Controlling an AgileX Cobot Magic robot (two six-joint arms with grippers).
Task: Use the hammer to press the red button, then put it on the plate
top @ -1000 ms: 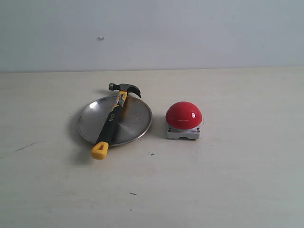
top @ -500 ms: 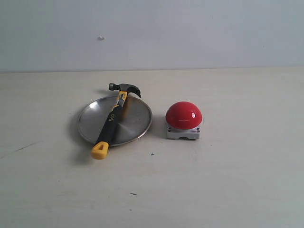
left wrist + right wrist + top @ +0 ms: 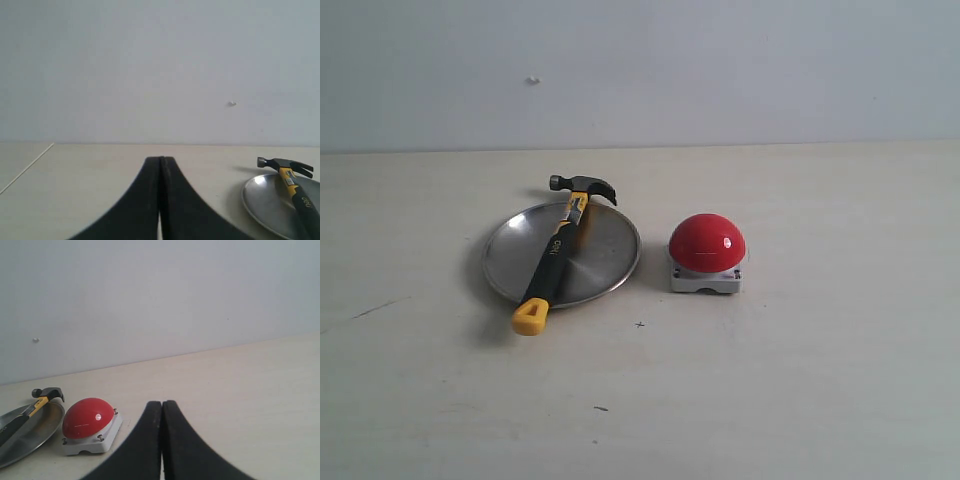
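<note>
The hammer (image 3: 558, 250) lies across the silver plate (image 3: 605, 255), its dark head past the far rim and its yellow handle end hanging over the near rim onto the table. To the right of the plate stands the red button (image 3: 707, 243) on its grey base. Neither arm shows in the exterior view. My left gripper (image 3: 161, 160) is shut and empty, well away from the hammer (image 3: 292, 182) and plate (image 3: 265, 202). My right gripper (image 3: 162, 403) is shut and empty too, short of the red button (image 3: 87, 417); the plate (image 3: 45, 432) and hammer (image 3: 40, 399) lie to the left of the button.
A pale table (image 3: 800, 380) runs back to a plain grey-white wall (image 3: 720, 70). A few small dark marks dot the tabletop near the front.
</note>
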